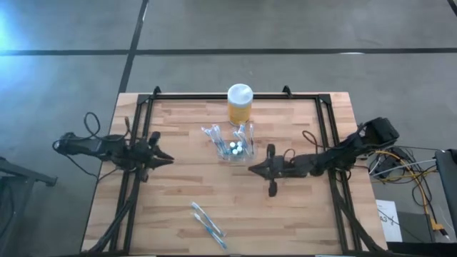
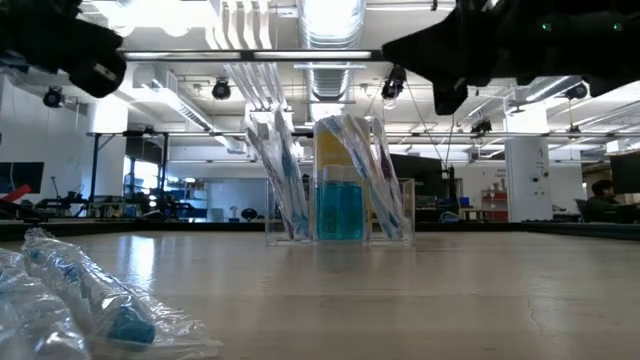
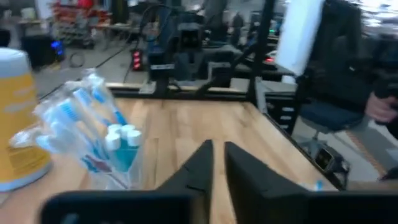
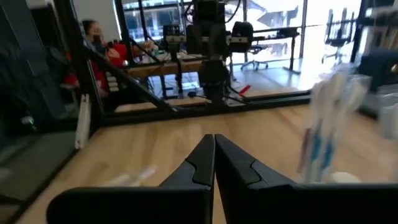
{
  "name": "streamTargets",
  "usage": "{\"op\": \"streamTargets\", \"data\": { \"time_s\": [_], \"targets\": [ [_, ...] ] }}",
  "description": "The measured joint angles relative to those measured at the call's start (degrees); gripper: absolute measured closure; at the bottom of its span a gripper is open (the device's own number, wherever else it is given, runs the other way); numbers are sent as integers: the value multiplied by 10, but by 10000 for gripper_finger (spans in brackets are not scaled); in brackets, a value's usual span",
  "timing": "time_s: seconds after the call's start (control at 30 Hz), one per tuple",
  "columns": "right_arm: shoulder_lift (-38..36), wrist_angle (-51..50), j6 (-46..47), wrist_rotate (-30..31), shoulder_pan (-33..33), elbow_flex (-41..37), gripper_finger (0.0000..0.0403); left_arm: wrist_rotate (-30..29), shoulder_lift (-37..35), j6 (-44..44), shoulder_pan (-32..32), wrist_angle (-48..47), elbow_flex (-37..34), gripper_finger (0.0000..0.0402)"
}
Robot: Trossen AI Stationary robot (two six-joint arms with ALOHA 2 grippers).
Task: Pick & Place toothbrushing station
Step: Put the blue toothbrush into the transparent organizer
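Wooden table, both arms raised and level, the station still to be picked up.
Left pincer (image 1: 167,158) hovers empty, its fingers nearly together with a slim gap; to grasp well it should spread first, then come in level and close on a wall of the station (image 1: 233,145), not on the brushes (image 1: 212,135) in it. Right pincer (image 1: 251,168) is clenched on nothing, just beside the station. That clear holder stands mid-table, before the jar (image 1: 240,104). Both arms reach inward from the sides.
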Motion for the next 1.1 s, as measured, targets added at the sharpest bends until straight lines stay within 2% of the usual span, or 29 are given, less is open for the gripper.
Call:
{"op": "streamTargets", "data": {
  "time_s": [0.07, 0.13, 0.2, 0.3, 0.37, 0.5, 0.67, 0.77, 0.97, 1.1],
  "targets": [
    [10, 4, 22, 1, 10, 12, 394, 20, -36, 8, 0, -5, -10, 387],
    [13, 3, 34, 2, 23, 23, 394, 50, -63, 11, 0, 18, -9, 394],
    [15, 0, 35, 15, 37, 37, 394, 62, -62, 13, 0, 11, -9, 395],
    [12, -43, 22, 68, 56, 69, 394, 70, -45, 18, 0, 22, -11, 398],
    [8, -119, 19, 90, 66, 98, 394, 69, -41, 23, 0, 23, -18, 398],
    [16, -306, 58, 94, 80, 187, 394, 66, -40, 45, 1, 34, -34, 399],
    [63, -548, 192, 168, 93, 317, 394, 40, -41, 43, 1, 58, -62, 395],
    [99, -687, 268, 161, 94, 405, 394, 37, -40, 36, 1, 56, -72, 394],
    [193, -818, 303, 131, 98, 559, 394, 12, -40, 32, 1, 60, -77, 393],
    [249, -891, 295, 117, 96, 649, 394, -8, -40, -11, 1, 62, -75, 392]
  ]
}}
